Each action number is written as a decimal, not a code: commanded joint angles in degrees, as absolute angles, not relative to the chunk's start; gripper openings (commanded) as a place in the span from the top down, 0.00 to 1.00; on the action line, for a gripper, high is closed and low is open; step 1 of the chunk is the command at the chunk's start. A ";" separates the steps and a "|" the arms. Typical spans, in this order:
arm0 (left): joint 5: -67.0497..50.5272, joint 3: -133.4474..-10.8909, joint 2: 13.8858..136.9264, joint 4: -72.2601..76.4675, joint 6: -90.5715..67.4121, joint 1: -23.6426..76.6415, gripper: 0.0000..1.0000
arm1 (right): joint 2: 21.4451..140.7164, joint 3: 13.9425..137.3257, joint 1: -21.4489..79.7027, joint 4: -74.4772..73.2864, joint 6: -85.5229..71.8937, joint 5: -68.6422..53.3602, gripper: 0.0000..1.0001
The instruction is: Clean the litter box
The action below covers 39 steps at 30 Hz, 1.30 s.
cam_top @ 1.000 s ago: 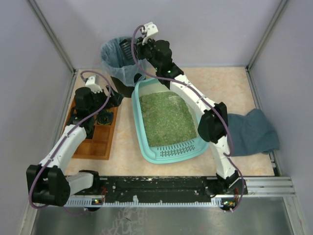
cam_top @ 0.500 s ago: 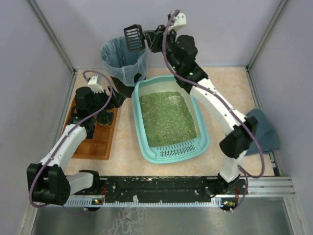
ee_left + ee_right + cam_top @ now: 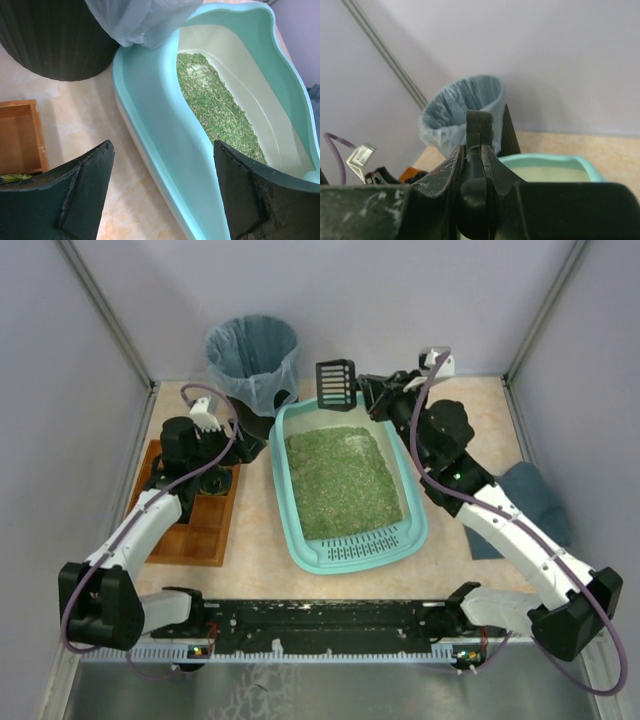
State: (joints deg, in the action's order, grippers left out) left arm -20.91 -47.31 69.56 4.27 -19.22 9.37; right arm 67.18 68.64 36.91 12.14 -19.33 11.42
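Two rough black fingers (image 3: 80,190) of the left gripper (image 3: 162,150) gape wide beside the smooth teal plastic litter box (image 3: 360,545), mid-frame, holding granular green litter (image 3: 345,480); the right gripper (image 3: 372,392) pinches a slotted black scoop (image 3: 336,385).

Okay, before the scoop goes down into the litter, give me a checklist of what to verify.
1. Scoop clamped in the right gripper: ok.
2. Scoop near the litter box's far end: ok.
3. Scoop empty: cannot tell.
4. Left gripper open, holding nothing: ok.
5. Litter box flat on the table: ok.
6. Clumps to target in the litter: cannot tell.
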 commanded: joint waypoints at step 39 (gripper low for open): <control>-20.67 -55.92 80.28 -4.39 -10.39 21.83 0.21 | 105.63 74.28 26.28 4.92 -36.06 2.60 1.00</control>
State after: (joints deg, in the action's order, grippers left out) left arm -19.90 -53.67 79.72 -3.18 -12.03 21.08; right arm 103.00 70.43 26.22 6.02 -34.52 3.88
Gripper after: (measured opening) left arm 0.790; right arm 0.166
